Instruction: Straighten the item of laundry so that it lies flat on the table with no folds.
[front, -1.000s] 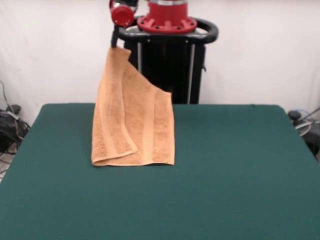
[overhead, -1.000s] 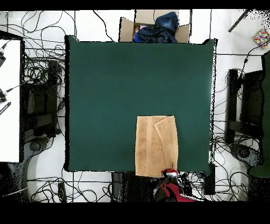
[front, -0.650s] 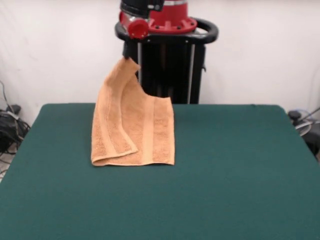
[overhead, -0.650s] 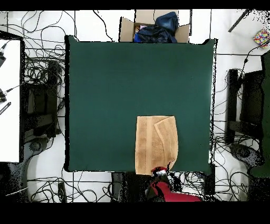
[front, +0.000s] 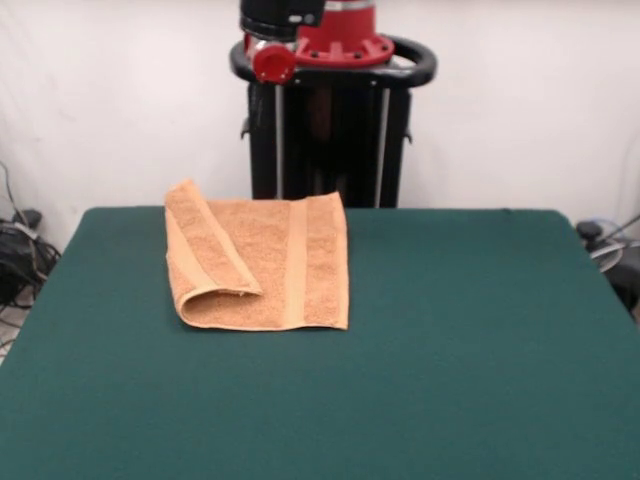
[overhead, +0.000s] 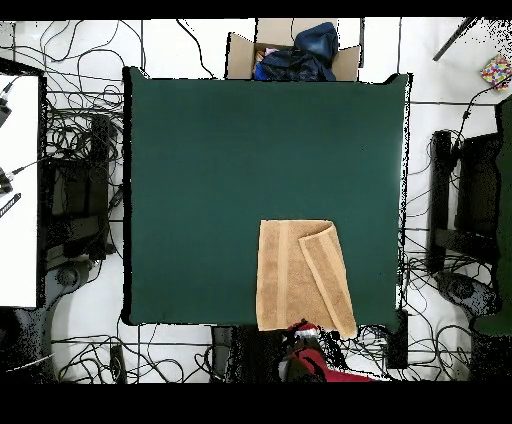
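The orange-tan item of laundry (front: 300, 265) lies on the green table (front: 450, 350) near its far edge, left of centre. Its left long side is folded over on itself in a diagonal flap (front: 205, 250) with a rolled loop at the front corner. In the overhead view the towel (overhead: 285, 275) sits at the table's (overhead: 200, 180) bottom edge, with the flap (overhead: 328, 275) on its right side and one corner reaching just past the edge. My gripper (front: 266, 72) hangs high above the towel's far end, apart from it and holding nothing. It shows as a red shape (overhead: 304, 332) below the towel.
The black pedestal (front: 330, 130) stands directly behind the towel. A cardboard box of dark clothes (overhead: 290, 55) sits beyond the table's top edge in the overhead view. Cables (overhead: 80, 150) cover the floor around the table, and a white bench (overhead: 18, 190) is at the left.
The towel's lifted corner has come free and fallen: the cloth no longer hangs from the gripper but lies on the table with its side folded over. The gripper stayed high.
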